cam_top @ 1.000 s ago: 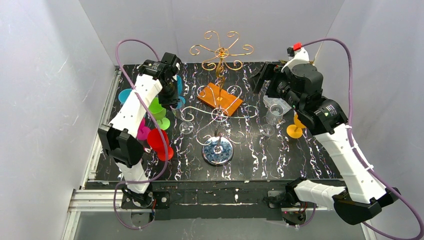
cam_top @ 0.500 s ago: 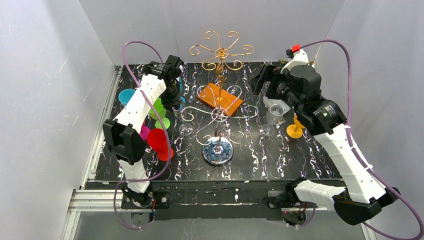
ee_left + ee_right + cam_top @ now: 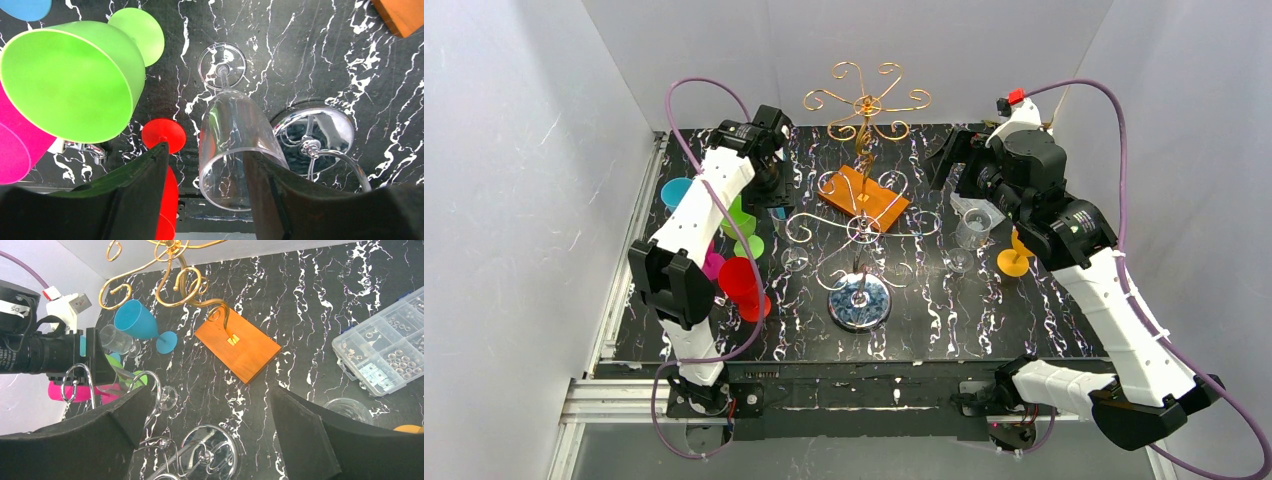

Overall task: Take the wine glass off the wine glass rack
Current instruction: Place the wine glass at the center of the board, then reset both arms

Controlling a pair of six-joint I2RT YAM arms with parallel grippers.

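Left fingers (image 3: 135, 200) wider, wine glass (image 3: 232, 145) between

Robot lab: white booth walls (image 3: 514, 200), aluminium frame (image 3: 609, 400)

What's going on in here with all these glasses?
One of two robot arms is letting go of a wine glass near a silver wire rack. The left gripper is around a clear wine glass whose foot appears set on the table; its jaws are parted, with a gap on one side. The right gripper hangs wide open and empty. Coloured glasses stand nearby.
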